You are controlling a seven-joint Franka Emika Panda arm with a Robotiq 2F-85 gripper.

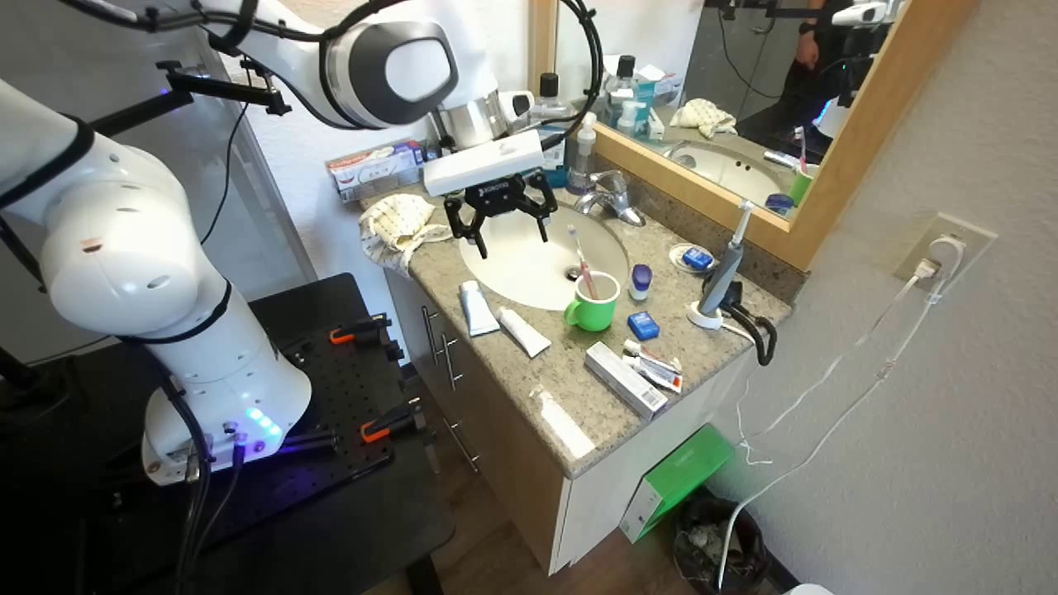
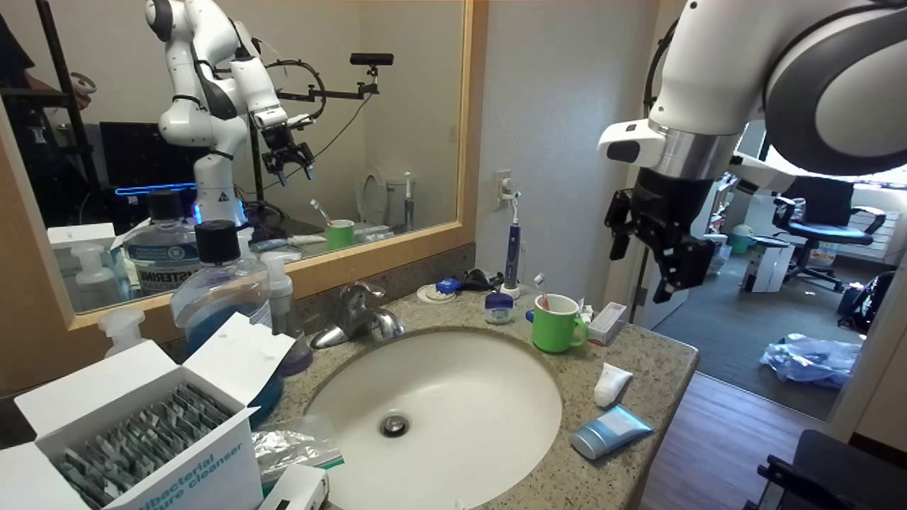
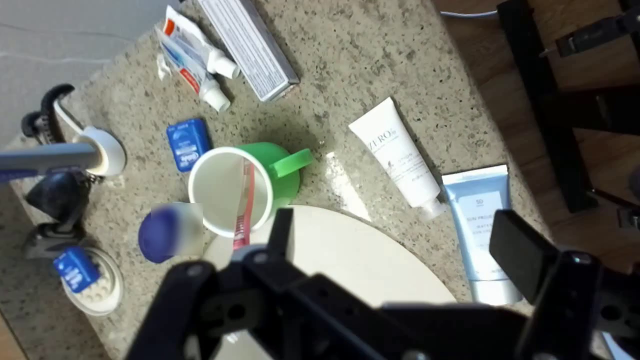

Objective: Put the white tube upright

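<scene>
Overhead, the black gripper (image 1: 513,245) hangs above the speckled counter (image 1: 558,372), its two fingers spread wide apart. Below, the white tube (image 3: 396,150) lies on its side near the sink (image 1: 521,273), between a green cup (image 1: 593,314) and a light blue tube (image 3: 475,220); its cap end is just beside the blue tube. A pinkish-red toothbrush (image 3: 246,200) leans inside the cup. Near the cup lie a long printed box (image 3: 252,45) and two small toothpaste tubes (image 3: 189,69), and an electric toothbrush (image 2: 512,248) stands upright on its base.
</scene>
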